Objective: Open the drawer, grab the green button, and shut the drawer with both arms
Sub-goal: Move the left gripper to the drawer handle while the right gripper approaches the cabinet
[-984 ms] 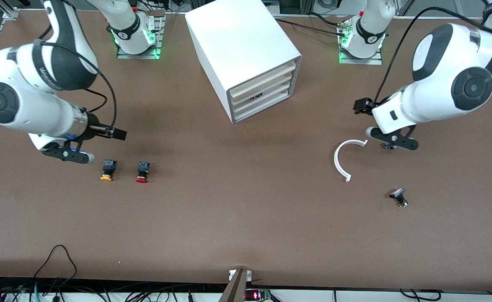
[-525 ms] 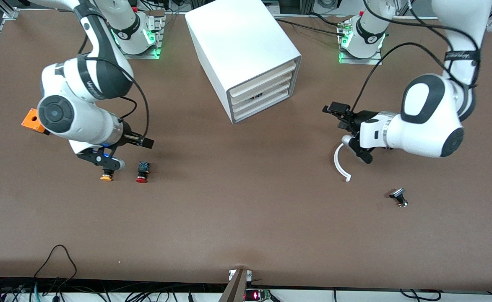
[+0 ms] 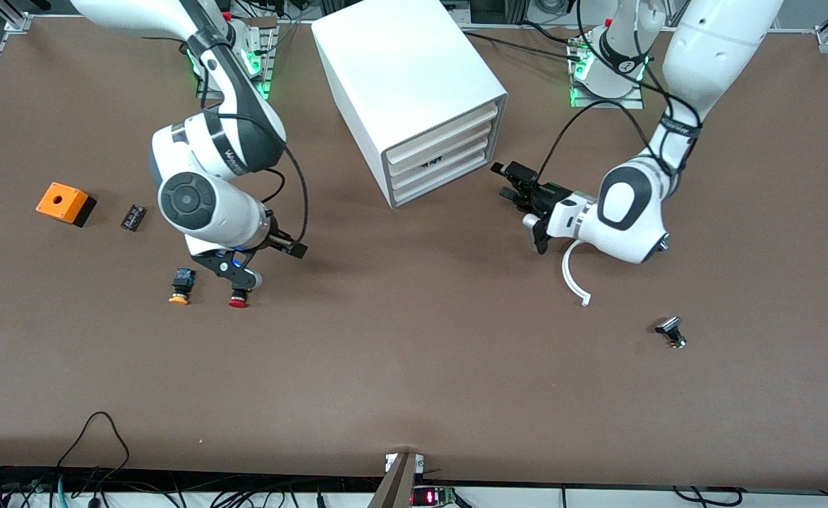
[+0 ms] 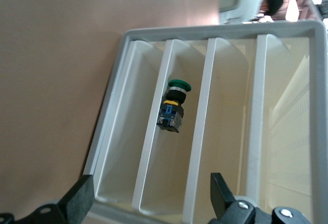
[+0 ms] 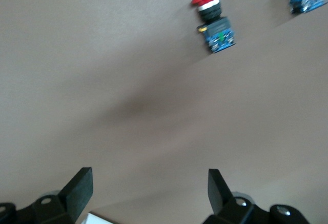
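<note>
Seen from the front, a white cabinet of four drawers stands at 12 o'clock on a brown tabletop. The button, with its green cap, lies on its side in the drawer second from the bottom; in the front view only a dark speck of it shows in the cabinet face.

The left tool hangs over the tabletop at about 4 o'clock from the cabinet and points at the drawer fronts. Its fingers are spread wide and hold nothing.

The right tool hangs at about 8 o'clock from the cabinet, just above a red button. Its fingers are also spread wide and empty. A yellow button lies just beside the red one, toward the orange box.

An orange box sits at 9 o'clock on the tabletop. A white arc lies under the left arm's wrist.
</note>
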`<action>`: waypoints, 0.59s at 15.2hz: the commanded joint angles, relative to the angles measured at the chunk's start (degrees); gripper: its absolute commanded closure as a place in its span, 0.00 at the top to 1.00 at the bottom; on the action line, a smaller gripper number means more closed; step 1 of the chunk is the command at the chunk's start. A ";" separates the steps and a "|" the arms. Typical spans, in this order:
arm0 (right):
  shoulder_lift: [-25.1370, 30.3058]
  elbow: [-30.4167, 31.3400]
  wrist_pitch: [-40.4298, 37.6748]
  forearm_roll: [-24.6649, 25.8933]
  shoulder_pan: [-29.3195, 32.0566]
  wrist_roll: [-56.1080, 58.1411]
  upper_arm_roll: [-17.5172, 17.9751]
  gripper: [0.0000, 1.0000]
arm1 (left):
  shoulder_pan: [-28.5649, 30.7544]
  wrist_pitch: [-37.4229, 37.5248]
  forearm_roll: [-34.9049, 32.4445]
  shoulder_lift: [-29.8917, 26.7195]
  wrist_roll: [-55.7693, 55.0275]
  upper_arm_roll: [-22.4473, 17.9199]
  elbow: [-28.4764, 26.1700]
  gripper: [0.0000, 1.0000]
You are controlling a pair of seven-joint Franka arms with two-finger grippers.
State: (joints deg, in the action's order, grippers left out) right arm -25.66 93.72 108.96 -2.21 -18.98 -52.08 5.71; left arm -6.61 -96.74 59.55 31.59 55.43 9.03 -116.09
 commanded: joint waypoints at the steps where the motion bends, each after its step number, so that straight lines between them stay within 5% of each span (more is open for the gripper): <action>1: -2.63 -3.36 0.11 0.19 -1.66 -4.95 -0.18 0.99 | 0.29 -0.20 6.00 3.29 8.35 1.51 -2.29 0.95; 6: -6.06 -9.77 -0.59 0.10 -5.01 -11.81 -0.18 0.99 | -1.02 -0.46 9.26 8.30 17.69 2.92 -4.22 0.64; 9: -7.47 -13.20 -0.68 -0.08 -6.93 -15.93 -0.18 0.99 | -2.96 -0.47 12.16 8.31 17.69 2.92 -5.90 0.57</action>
State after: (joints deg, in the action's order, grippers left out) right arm -31.10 84.87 109.50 -2.21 -24.41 -64.79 5.74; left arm -8.01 -96.88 69.03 40.66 71.37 11.92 -120.47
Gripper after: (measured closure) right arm 0.004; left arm 0.410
